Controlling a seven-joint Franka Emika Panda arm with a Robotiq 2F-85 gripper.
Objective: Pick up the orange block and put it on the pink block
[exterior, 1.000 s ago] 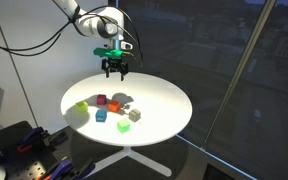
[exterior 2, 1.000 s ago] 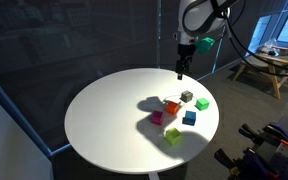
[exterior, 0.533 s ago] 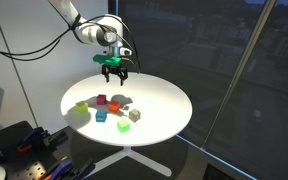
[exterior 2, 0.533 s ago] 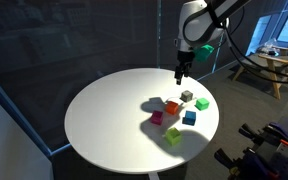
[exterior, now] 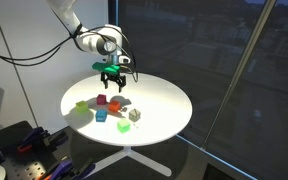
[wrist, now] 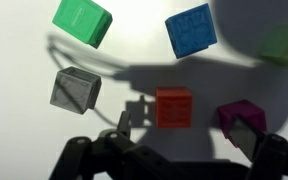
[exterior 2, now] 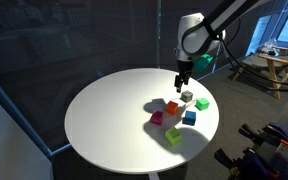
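Your gripper [exterior: 111, 84] hovers above the cube cluster, jaws apart and empty, orange block [wrist: 173, 108] on the table [exterior 2: 104, 120] just beside the pink block [wrist: 239, 117], grey cube [wrist: 75, 90], green cube [wrist: 83, 20] and blue cube [wrist: 191, 30] crowding near.

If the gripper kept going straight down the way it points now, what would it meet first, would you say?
Most likely the small red-orange cube: in the wrist view it lies just ahead, roughly between the fingers of the open gripper, though depth is hard to judge.
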